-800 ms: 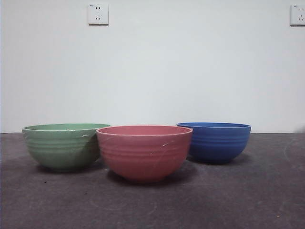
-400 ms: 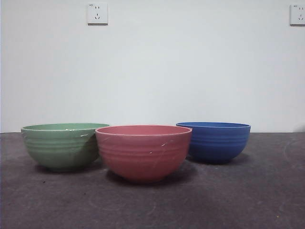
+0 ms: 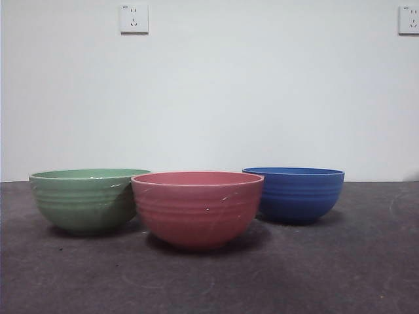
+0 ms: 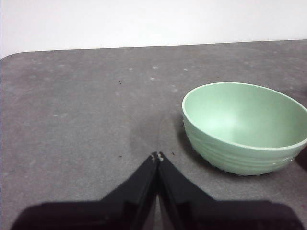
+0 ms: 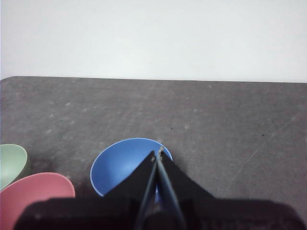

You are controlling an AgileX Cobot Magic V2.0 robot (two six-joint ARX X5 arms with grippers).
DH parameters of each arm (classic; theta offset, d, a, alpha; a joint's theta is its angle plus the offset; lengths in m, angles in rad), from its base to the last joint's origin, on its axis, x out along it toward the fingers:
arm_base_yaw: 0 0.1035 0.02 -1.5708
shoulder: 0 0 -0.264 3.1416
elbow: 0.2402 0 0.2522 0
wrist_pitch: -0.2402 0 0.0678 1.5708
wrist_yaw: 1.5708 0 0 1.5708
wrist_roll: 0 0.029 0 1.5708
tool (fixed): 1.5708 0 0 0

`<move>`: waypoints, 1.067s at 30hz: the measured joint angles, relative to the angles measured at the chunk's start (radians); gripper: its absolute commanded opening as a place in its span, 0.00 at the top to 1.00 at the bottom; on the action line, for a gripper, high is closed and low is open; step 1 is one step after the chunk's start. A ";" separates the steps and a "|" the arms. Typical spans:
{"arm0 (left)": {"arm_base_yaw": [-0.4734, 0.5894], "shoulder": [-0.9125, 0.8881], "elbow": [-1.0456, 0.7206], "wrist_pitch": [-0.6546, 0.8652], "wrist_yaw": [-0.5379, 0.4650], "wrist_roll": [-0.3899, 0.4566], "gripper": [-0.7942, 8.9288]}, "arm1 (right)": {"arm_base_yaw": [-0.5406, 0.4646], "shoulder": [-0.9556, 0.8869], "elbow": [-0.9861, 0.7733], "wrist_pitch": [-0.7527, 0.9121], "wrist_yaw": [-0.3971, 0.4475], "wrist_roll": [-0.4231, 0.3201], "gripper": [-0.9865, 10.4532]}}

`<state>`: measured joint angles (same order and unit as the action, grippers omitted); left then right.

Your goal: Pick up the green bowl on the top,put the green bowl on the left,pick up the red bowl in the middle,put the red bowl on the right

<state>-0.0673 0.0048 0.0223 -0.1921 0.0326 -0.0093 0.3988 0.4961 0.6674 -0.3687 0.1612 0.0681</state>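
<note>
Front view: three bowls of one size stand upright on the dark grey bench (image 3: pixel 340 275). The green bowl (image 3: pixel 86 199) is muted green with faint horizontal ribs round its outside and a few pale scuffs near the rim; it stands toward the left edge of the bench. The red bowl (image 3: pixel 198 208) is pinkish red, ribbed the same way, with small white scratch marks on its near side; it stands nearest the front edge, in the middle, and its rim overlaps the green bowl's side in this picture, so whether they touch cannot be told here. The blue bowl (image 3: pixel 296 193) stands farther back, toward the right. Two wall sockets (image 3: pixel 134 19) show on the white wall behind. No arm shows here.

Left wrist view: the left claw (image 4: pixel 157 156) has its black tips pressed together, holding nothing, above bare bench beside the green bowl (image 4: pixel 244 125). This view looks down into that bowl, which the front view does not: its inside is smooth, pale green and holds nothing. A rounded corner of the bench shows too.

Right wrist view: the right claw (image 5: pixel 157 154) is likewise pressed together, holding nothing, above the blue bowl's (image 5: pixel 122 160) far rim. The red bowl (image 5: pixel 41 191) and a sliver of the green bowl (image 5: pixel 10 163) show beside it, each with a gap of bench between
</note>
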 measured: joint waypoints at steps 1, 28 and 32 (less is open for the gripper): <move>0.000 0.000 0.000 0.000 0.000 -0.002 0.92 | 0.000 0.000 0.000 -0.002 0.000 0.000 0.91; 0.000 0.000 0.000 0.000 -0.001 -0.003 0.92 | -0.112 -0.184 -0.066 -0.155 -0.064 -0.068 0.91; 0.000 0.000 0.000 0.000 -0.001 -0.003 0.92 | -0.244 -0.328 -0.232 -0.027 -0.228 -0.076 0.91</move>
<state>-0.0673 0.0048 0.0223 -0.1921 0.0319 -0.0120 0.1551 0.1677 0.4355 -0.3962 -0.0666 -0.0082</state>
